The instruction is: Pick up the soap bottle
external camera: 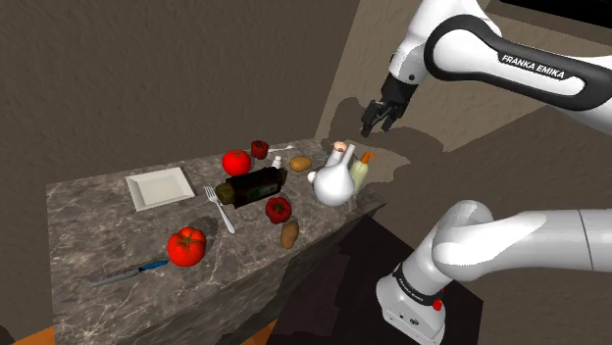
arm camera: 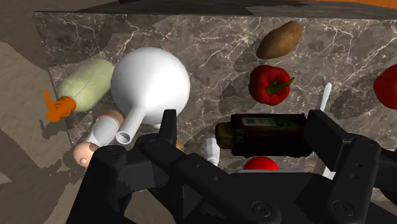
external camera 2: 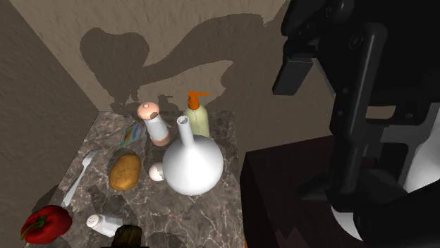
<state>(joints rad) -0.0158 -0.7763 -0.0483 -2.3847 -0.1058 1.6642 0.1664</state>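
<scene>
The soap bottle (external camera: 360, 172) is pale green with an orange pump and stands upright at the counter's corner, on the shoulder view's right. It shows as well in the second exterior view (external camera 2: 197, 117) and in the wrist view (arm camera: 88, 84). A white round flask (external camera: 333, 182) (external camera 2: 192, 164) (arm camera: 150, 81) stands right beside it. My black gripper (external camera: 379, 119) hangs above and slightly beyond the bottle, apart from it. In the wrist view the gripper (arm camera: 247, 135) is open, with nothing between its fingers (arm camera: 168, 126).
A white bottle with a pinkish cap (external camera 2: 153, 123) stands close to the soap bottle. A dark bottle (external camera: 253, 186) lies on the marble counter (external camera: 78, 230), among potatoes (external camera: 300, 164), red peppers (external camera: 279, 208), tomatoes (external camera: 186, 245), a plate (external camera: 159, 187), a fork (external camera: 220, 209) and a knife (external camera: 127, 274). Walls close the corner.
</scene>
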